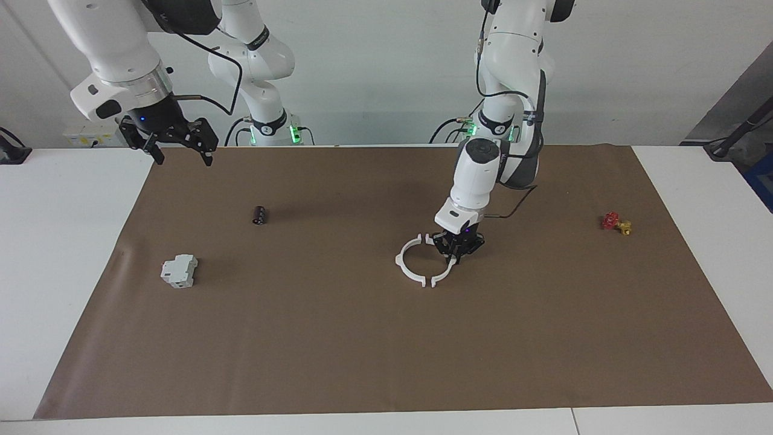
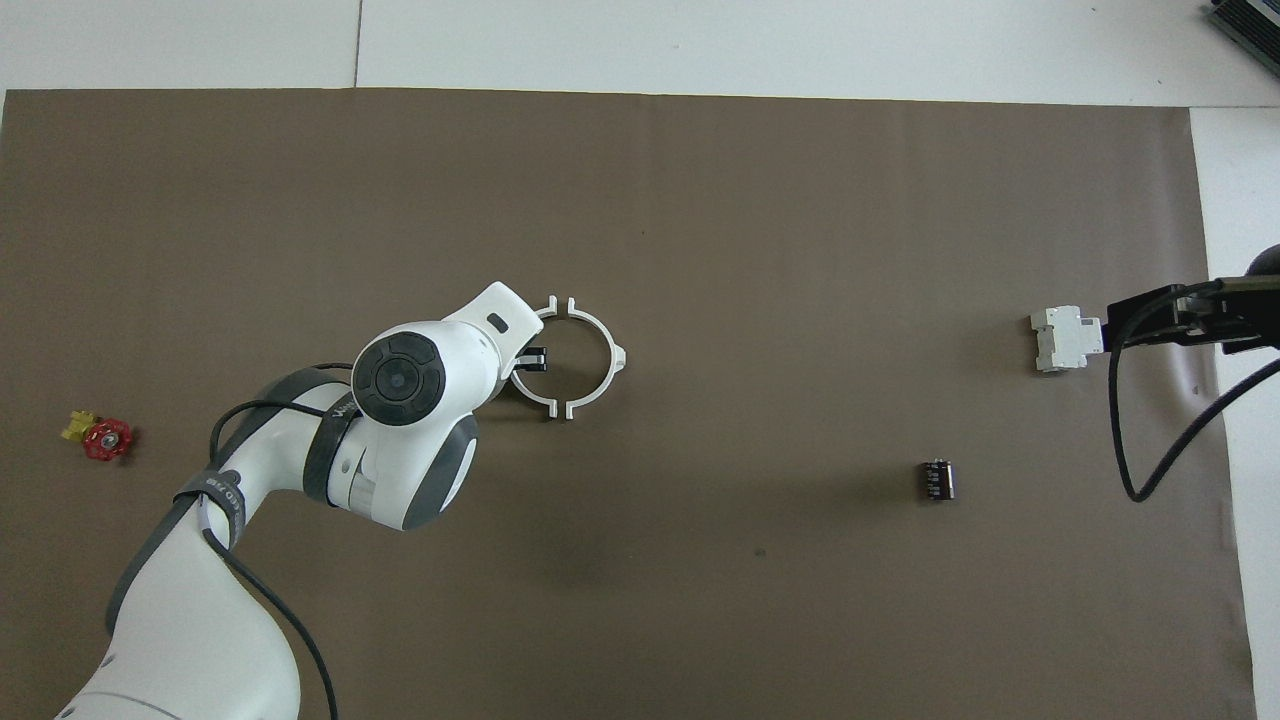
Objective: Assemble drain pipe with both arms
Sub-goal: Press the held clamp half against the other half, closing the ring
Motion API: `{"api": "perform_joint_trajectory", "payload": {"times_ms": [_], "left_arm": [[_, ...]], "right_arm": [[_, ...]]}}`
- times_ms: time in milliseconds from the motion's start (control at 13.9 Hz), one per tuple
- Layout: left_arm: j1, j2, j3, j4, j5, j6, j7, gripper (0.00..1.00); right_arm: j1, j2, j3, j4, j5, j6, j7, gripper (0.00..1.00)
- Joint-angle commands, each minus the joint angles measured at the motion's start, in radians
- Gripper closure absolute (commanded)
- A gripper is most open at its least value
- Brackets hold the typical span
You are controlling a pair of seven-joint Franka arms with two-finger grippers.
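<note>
White half-rings [image 1: 423, 261] nearly joined, mid-mat

Two white, rounded, jointed arms [image 1: 507, 72] with dark grey joint caps and dark bands carrying pale lettering near the bases, green lights glowing there. Black cables looping along the outside of each arm, a round dark grey cap with concentric rings [image 2: 398, 378] on one wrist joint. Black two-finger grippers [image 1: 460, 246] below silver-grey wrist rings, each with a small blue light.

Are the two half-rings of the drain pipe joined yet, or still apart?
Apart. Small gaps show between the tabs of the two half-rings at both ends. The left gripper is shut on the half-ring toward the left arm's end.
</note>
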Motion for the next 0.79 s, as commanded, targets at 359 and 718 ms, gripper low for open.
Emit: {"api": "perform_joint_trajectory", "payload": {"times_ms": [359, 718], "left_arm": [[-0.05, 0.021, 0.017, 0.013, -0.014, 0.016, -0.027, 1.0], [-0.047, 0.021, 0.017, 0.013, -0.014, 0.017, -0.025, 1.0]], "right_arm": [[-0.008, 0.002, 0.005, 0.003, 0.002, 0.005, 0.005, 0.0], [-0.008, 0.004, 0.005, 0.003, 0.002, 0.005, 0.005, 0.0]]}}
